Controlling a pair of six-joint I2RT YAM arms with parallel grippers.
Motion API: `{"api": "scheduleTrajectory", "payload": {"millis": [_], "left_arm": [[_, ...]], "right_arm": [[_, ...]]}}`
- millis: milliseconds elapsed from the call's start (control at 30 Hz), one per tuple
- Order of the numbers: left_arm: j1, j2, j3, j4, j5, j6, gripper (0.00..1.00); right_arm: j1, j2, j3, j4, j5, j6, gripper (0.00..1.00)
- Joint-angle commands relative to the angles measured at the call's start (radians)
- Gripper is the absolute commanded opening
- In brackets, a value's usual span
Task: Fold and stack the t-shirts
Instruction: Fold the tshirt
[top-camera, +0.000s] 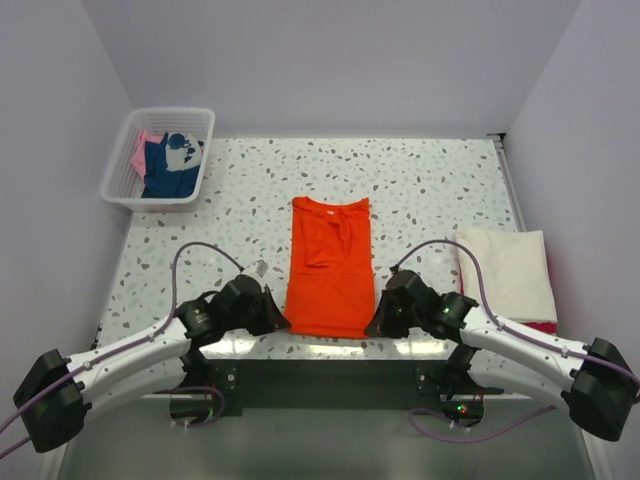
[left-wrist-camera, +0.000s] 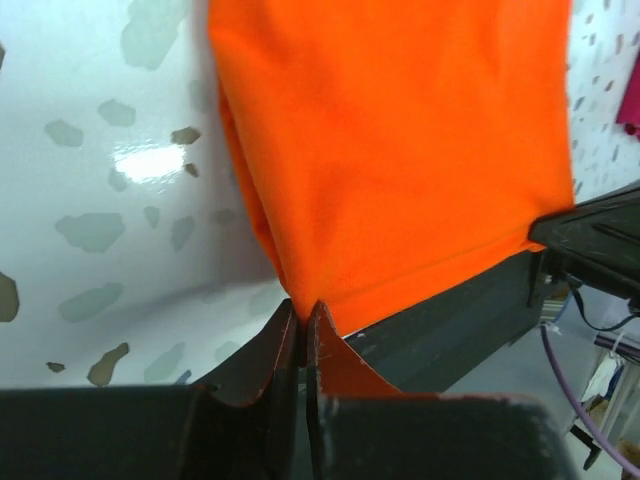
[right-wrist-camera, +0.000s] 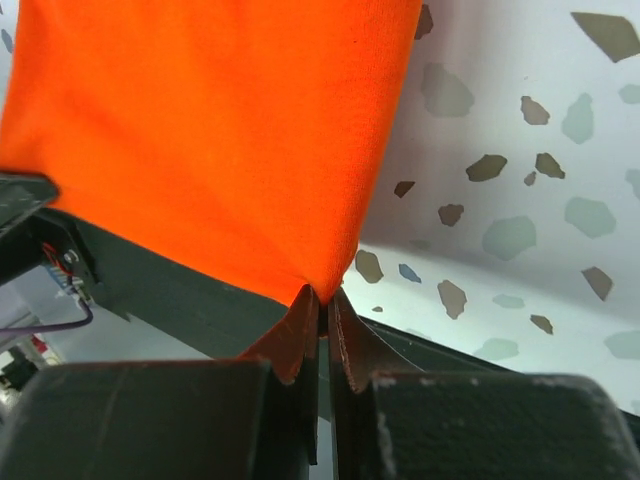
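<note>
The bright orange cloth t-shirt (top-camera: 330, 265) lies flat, folded into a long narrow shape, in the middle of the speckled white table (top-camera: 430, 190), and its hem reaches the near edge. The left gripper (left-wrist-camera: 303, 312) is pressed together on the near left corner of this shirt. The right gripper (right-wrist-camera: 322, 298) is clamped on the near right corner. At the right side a cream-white folded t-shirt (top-camera: 508, 272) rests on a red t-shirt (top-camera: 540, 327). In the far left corner a white plastic mesh basket (top-camera: 120, 165) holds a navy blue t-shirt (top-camera: 165, 170) and a pink t-shirt (top-camera: 140, 152).
</note>
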Motion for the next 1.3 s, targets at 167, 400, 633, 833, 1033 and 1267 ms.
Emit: {"api": "scheduleTrajectory", "payload": {"millis": [167, 400, 633, 833, 1033, 1267], "left_arm": [[0.002, 0.073, 0.24, -0.087, -0.1, 0.073, 0.0], [0.042, 0.18, 0.384, -0.063, -0.096, 0.125, 0.0], [0.229, 0.37, 0.542, 0.018, 0.007, 0.249, 0.0], [0.401, 0.649, 0.813, 0.072, 0.137, 0.303, 0.0], [0.528, 1.017, 1.118, 0.109, 0.248, 0.343, 0.0], [0.615, 1.373, 1.427, 0.083, 0.372, 0.387, 0.48]], "right_arm": [[-0.022, 0.02, 0.214, -0.195, 0.129, -0.127, 0.0], [-0.146, 0.118, 0.375, -0.211, 0.103, -0.255, 0.0], [-0.355, 0.344, 0.556, -0.143, -0.032, -0.39, 0.0], [-0.481, 0.694, 0.887, -0.085, -0.172, -0.427, 0.0], [-0.568, 1.102, 1.28, -0.114, -0.253, -0.434, 0.0], [-0.648, 1.383, 1.57, -0.119, -0.322, -0.424, 0.52]]}}
